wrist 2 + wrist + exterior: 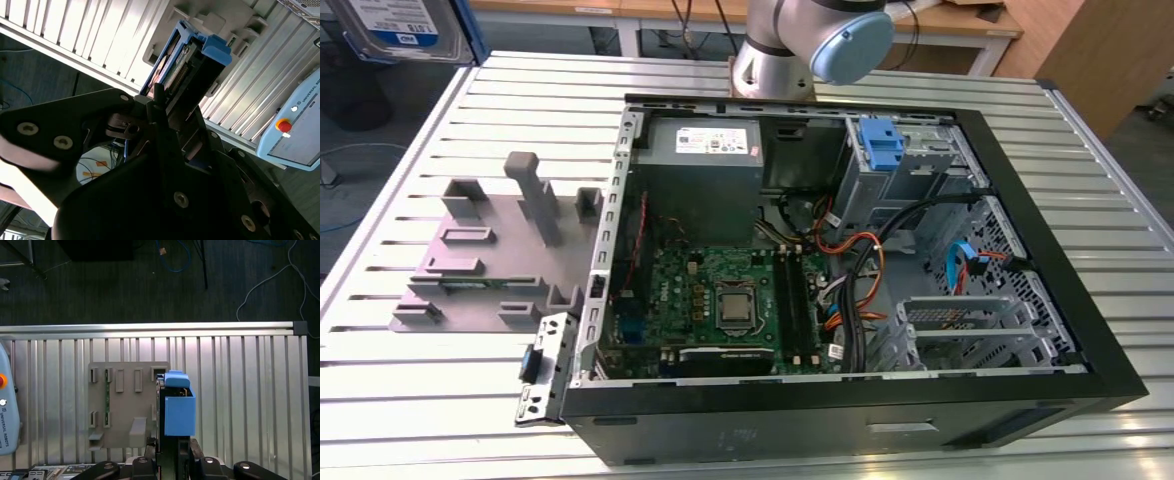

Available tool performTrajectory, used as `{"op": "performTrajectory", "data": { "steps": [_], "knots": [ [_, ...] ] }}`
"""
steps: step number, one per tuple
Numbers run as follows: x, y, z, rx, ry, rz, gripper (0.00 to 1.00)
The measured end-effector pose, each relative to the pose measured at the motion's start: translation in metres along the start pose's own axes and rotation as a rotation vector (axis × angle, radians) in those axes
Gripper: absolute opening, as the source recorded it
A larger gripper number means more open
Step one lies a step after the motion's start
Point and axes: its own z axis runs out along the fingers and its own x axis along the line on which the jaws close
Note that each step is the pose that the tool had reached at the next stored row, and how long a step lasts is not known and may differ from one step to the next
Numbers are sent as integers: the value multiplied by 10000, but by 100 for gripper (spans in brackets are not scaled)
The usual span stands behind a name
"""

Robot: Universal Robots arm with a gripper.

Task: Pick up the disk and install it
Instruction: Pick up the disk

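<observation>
The hand [172, 447] is clamped on the disk [179, 412] — its blue-framed edge jutting straight out beyond.

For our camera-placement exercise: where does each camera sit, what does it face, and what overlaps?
Exterior view: high, looking down into the open computer case; arm joint shows.
First wrist view: looks down past the gripper at the grey fixture.
Second wrist view: behind the gripper, along the disk.
Wrist views share disk and fixture.

White-blue label [390, 18] on disk [424, 46], white sticker [710, 140] on PSU [656, 152] — print too small to read — lettering along edge of pendant [7, 415].
</observation>
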Motion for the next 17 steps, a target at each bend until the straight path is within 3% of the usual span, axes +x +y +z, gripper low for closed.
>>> {"op": "performTrajectory", "data": {
  "steps": [8,17],
  "knots": [
    [0,0,-4,0,1,0,35],
    [-3,1,-67,0,0,0,35]
  ]
}}
